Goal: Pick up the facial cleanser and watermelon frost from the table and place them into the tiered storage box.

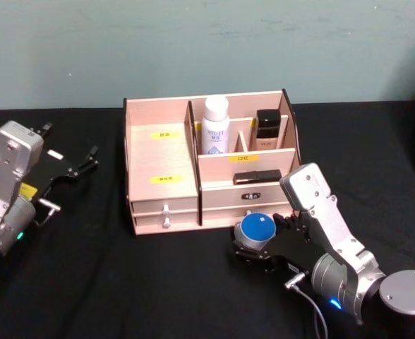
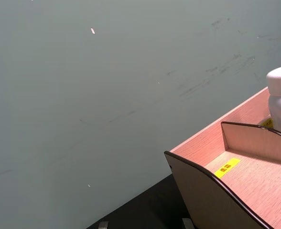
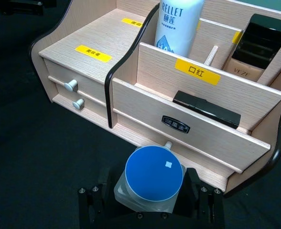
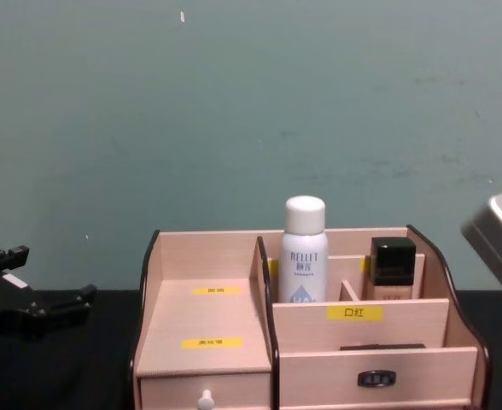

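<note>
Against a scuffed teal wall [image 1: 193, 42], a black table [image 1: 87, 282] carries the tiered storage box [image 1: 161, 152], a light-wood organiser with dark edges and yellow labels. The robot's right end effector [image 1: 255, 247] hangs low at the box's front, its fingers open on both sides of a round blue-lidded jar [image 1: 257, 227]. The jar sits upright between those fingers, just before a white-knobbed drawer [image 1: 252, 196] and near its handle, outside the box. Directly beyond this end effector, in the box's rear compartments, a white RELLET bottle [image 1: 215, 127] stands upright, and one divider to its right stands a black-capped bottle [image 1: 267, 131]. A flat black case [image 1: 257, 176] lies in the front tier between the jar and those bottles. Off to the jar's left are two white-knobbed drawers [image 1: 165, 210] under the bare stepped shelves. The left end effector [image 1: 70, 152] waits well apart from the box's left wall, fingers spread and holding nothing, pointed toward the wall and the box's rear corner.
</note>
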`<state>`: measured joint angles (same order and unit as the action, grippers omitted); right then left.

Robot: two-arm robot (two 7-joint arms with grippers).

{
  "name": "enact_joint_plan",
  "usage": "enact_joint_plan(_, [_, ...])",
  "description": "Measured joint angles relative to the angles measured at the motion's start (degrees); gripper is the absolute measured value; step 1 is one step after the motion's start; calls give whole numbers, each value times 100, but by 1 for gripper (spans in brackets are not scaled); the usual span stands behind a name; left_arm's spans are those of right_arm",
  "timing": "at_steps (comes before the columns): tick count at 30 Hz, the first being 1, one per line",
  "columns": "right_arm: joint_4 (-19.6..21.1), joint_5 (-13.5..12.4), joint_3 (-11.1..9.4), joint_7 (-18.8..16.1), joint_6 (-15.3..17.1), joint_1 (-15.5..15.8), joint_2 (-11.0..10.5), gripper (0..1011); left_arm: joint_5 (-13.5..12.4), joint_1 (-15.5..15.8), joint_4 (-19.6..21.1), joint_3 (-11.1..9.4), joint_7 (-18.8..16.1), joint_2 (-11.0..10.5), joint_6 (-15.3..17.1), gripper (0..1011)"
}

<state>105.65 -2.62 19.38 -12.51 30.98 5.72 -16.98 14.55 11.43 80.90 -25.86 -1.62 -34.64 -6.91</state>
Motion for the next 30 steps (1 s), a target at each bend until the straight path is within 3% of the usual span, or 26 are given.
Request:
enact_joint_plan(9, [0,-3,1,4,0,4,-2,978,0,0,0,0,0,0,0,1001])
enact_joint_plan(17, [0,-13,1,9,1,4,-6,759,0,0,0,0,0,0,0,1001])
enact_joint_plan(20, [2,-17,1,10,2,4,-7,720,0,0,0,0,0,0,0,1001])
enact_joint_plan(30, [6,-24,1,14,7,4,-9,718,0,0,0,0,0,0,0,1001])
